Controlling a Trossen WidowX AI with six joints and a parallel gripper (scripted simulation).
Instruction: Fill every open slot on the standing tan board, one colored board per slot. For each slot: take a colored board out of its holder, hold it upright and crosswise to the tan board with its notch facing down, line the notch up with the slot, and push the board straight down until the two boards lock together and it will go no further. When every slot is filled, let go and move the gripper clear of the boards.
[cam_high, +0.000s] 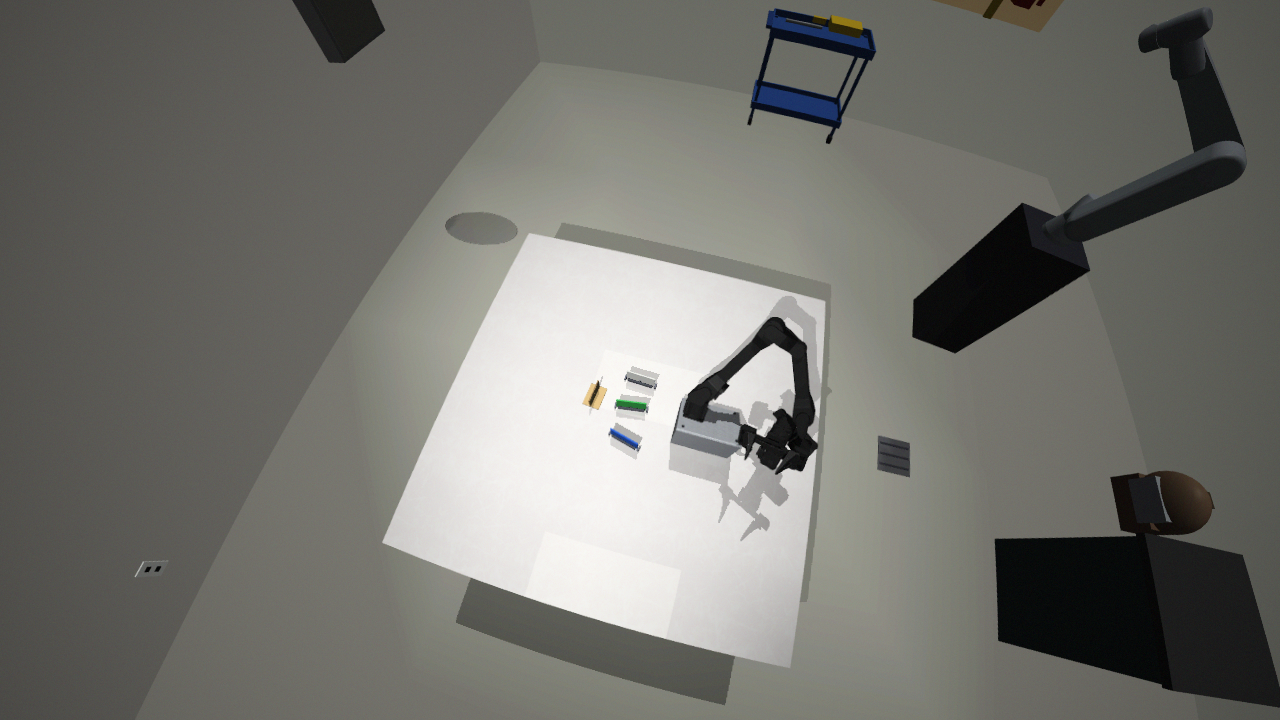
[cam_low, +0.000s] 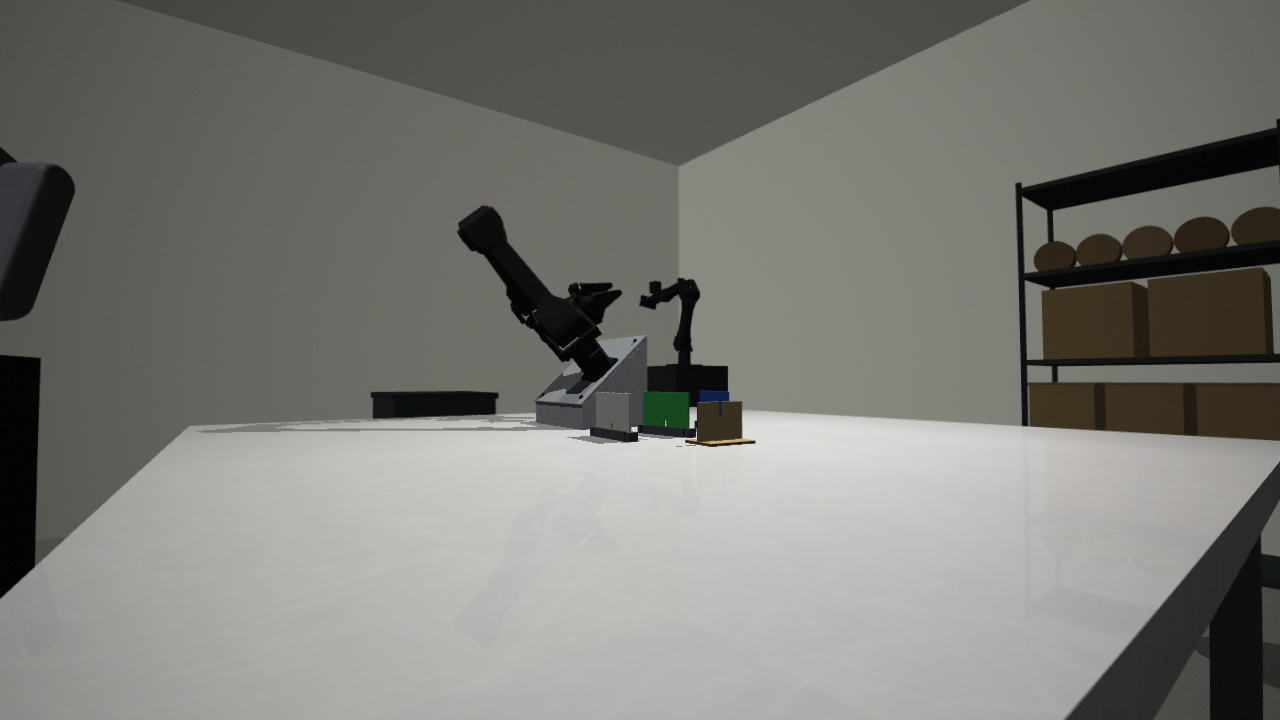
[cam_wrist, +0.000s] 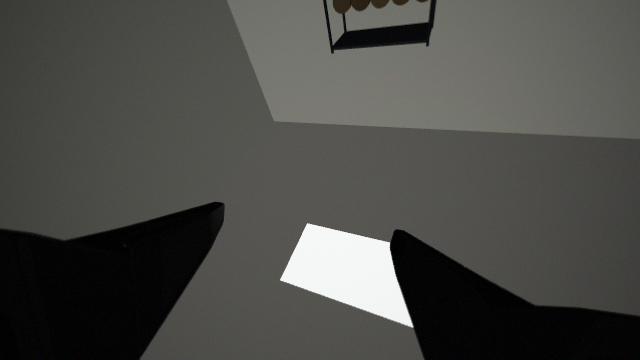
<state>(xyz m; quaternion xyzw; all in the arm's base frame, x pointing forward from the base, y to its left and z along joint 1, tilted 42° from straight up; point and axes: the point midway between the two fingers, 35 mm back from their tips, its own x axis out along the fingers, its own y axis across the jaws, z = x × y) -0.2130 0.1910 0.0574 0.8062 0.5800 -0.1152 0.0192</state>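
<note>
the gripper (cam_high: 762, 465) (cam_low: 615, 291) (cam_wrist: 310, 225) is found spread wide, with nothing between its fingertips. in the wrist view the two dark fingers stand well apart, one at each side; a bright white panel (cam_wrist: 340, 270) shows in the background, partly covered by one finger. no contact between the fingers and any board is seen.

the black arm (cam_high: 803, 371) (cam_low: 528, 273) is folded, with its gripper raised above the white table (cam_high: 501, 447) (cam_low: 626, 573) and well apart from the boards. the arm is mounted on a gray wedge-shaped base (cam_high: 705, 445) (cam_low: 633, 368).

the tan board (cam_high: 595, 394) (cam_low: 719, 424) stands upright on a flat tan foot on the table. a narrow slot is visible at its upper edge, with blue showing through from behind; no colored board is seated in it.

three boards stand near it: a light gray board (cam_high: 640, 380) (cam_low: 613, 411), a green board (cam_high: 631, 405) (cam_low: 665, 409) and a blue board (cam_high: 624, 438) (cam_low: 713, 395). the green one is between the other two in the top view. the gray and green boards are upright in dark holders; the blue board's holder appears similar, though the exterior view hides most of it.
</note>
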